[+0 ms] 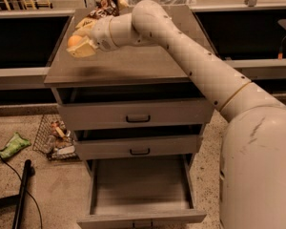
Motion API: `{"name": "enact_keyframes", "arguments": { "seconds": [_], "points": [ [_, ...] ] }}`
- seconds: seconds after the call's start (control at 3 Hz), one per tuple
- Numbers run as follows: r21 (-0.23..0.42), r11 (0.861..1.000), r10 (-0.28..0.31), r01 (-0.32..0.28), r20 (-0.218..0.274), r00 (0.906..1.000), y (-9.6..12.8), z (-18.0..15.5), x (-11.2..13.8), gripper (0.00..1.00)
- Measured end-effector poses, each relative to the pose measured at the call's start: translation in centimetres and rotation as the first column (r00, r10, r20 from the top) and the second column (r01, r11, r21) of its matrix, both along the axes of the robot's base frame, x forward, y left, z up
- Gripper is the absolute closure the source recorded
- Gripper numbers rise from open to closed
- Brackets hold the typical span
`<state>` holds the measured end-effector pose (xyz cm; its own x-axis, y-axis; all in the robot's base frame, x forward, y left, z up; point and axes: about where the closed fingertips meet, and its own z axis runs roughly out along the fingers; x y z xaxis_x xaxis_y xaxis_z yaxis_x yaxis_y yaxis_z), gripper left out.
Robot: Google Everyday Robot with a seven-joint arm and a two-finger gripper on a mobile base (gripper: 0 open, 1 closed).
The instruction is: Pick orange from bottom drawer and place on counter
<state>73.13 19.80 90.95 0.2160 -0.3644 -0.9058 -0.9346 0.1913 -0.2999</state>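
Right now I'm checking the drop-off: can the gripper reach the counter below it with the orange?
Probably yes. The gripper, shut on the orange, hangs over the left side of the counter; the surface beneath looks bare, and the crumpled bag sits farther back.

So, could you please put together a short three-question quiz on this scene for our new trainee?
1. True or false: the bottom drawer is open and has nothing in it.
2. What is the hand holding? A) a bowl B) the orange C) nothing
3. Fill in the blank: the hand is above the left side of the ____.
Key: 1 true; 2 B; 3 counter.
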Motion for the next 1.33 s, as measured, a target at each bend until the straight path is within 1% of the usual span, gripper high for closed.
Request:
{"name": "enact_keyframes", "arguments": {
  "seconds": [0.33,0.67,1.0,1.33],
  "points": [
    [-0.046,0.999,-0.030,0.026,-0.090,0.9955,0.3,-2.3,0.5,1.00],
    [-0.095,0.994,-0.061,0.046,-0.162,0.9849,-0.1,-4.7,1.3,1.00],
    [-0.118,0.989,-0.107,0.085,-0.194,0.9752,-1.2,-6.3,2.1,1.00],
    [-0.134,0.980,-0.173,0.148,-0.199,0.9646,-2.5,-7.0,3.0,0.81]
  ]
}}
